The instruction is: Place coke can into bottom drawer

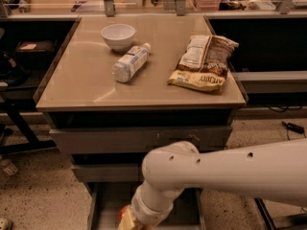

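The gripper hangs low over the left part of the open bottom drawer, presumably to set the coke can inside, though the can is hidden there and whether it grips anything I cannot tell.

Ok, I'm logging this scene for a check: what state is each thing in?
bowl: upright, empty.
bottle: lying on its side.
chip bag: lying flat.
bottom drawer: pulled open.
gripper: low over the open bottom drawer, at the picture's bottom edge.
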`<state>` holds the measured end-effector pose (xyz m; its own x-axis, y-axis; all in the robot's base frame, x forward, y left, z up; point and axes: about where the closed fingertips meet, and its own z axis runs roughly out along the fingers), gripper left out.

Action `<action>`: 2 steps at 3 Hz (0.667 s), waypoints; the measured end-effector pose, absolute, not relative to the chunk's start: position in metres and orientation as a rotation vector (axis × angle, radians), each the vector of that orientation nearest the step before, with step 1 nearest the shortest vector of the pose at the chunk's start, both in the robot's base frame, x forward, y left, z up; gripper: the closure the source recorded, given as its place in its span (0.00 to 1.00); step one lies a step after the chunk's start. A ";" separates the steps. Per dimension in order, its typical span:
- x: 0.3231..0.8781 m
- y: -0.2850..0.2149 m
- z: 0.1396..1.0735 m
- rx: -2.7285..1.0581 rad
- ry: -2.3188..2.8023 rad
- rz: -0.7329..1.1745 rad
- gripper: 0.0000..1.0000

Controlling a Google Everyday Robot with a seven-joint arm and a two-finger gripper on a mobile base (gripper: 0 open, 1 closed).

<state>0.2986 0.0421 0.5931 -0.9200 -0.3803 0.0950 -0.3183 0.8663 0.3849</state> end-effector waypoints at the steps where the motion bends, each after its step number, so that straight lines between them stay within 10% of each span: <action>1: 0.296 0.043 0.571 0.497 -2.874 -0.592 1.00; 2: 0.300 0.042 0.562 0.488 -2.868 -0.619 1.00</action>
<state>0.2998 0.0419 0.5616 -0.9326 -0.3490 0.0924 -0.2799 0.8606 0.4255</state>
